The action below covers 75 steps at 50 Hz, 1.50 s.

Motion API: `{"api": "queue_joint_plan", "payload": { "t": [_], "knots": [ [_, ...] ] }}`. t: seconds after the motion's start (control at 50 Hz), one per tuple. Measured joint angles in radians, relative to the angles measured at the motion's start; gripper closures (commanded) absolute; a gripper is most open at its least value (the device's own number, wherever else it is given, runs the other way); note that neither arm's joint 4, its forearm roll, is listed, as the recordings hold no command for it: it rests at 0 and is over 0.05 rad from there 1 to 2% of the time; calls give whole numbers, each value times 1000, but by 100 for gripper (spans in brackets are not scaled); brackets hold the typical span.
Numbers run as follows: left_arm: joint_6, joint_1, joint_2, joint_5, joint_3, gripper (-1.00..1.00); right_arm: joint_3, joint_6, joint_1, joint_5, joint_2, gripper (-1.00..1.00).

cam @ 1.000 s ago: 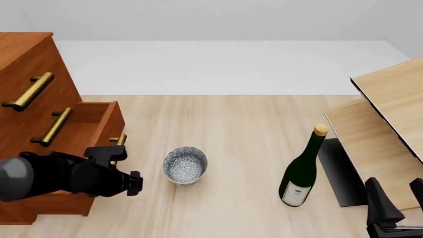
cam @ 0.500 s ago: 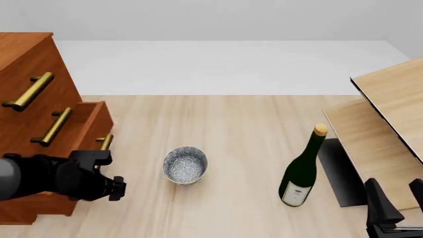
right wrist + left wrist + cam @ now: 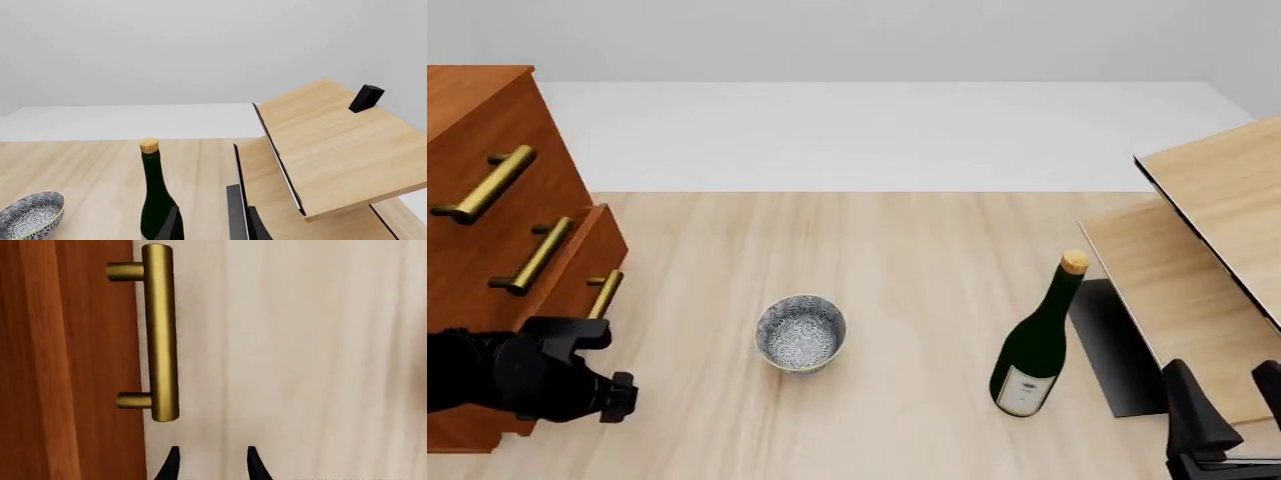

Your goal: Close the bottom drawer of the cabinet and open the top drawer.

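With its two dark fingertips set narrowly apart and nothing between them, the left jaws sit low at about 8 o'clock in the front view, right at the front of the bottom drawer, whose brass bar handle shows in the left wrist view just ahead of the tips and slightly to one side. That drawer looks nearly home, its front only a little proud of the middle drawer above, so the sound way to finish is probably a straight, square push on the wooden face beside the handle, not a skewed shove that could jam the box. Next would come a climb to the top drawer, shut at about 10 o'clock on the cabinet, with the jaws spread to take its handle across the middle for a level pull. Parked at 5 o'clock, the right jaws hold nothing, slightly parted. On the pale wood worktop stand a patterned bowl near centre and a corked green bottle at 4 o'clock, beside pale light-wood furniture at 3 o'clock; a plain white wall runs behind.
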Motion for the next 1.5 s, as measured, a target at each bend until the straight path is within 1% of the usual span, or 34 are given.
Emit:
{"api": "queue_joint_plan", "payload": {
  "t": [0.4, 0.66, 0.82, 0.94, 1.0, 1.18, 1.5],
  "knots": [
    [153, 147, -31, -41, 54, -100, 0, 0, 2, 0, 0, -100],
    [199, 152, -42, -81, 77, -100, 0, -1, 2, -1, 1, -100],
    [206, 152, -45, -90, 83, -100, 0, -1, 2, -1, 2, -100],
    [191, 150, -43, -77, 76, -100, 0, -1, 2, -1, 1, -100],
    [166, 132, -40, -61, 65, -100, 0, -1, 2, -1, 1, -100],
    [81, 56, -38, -20, 28, -100, 0, 0, 1, 0, 0, -100],
    [-68, -108, -32, 21, -32, -100, -1, 1, 0, 1, -1, -100]
  ]
}}
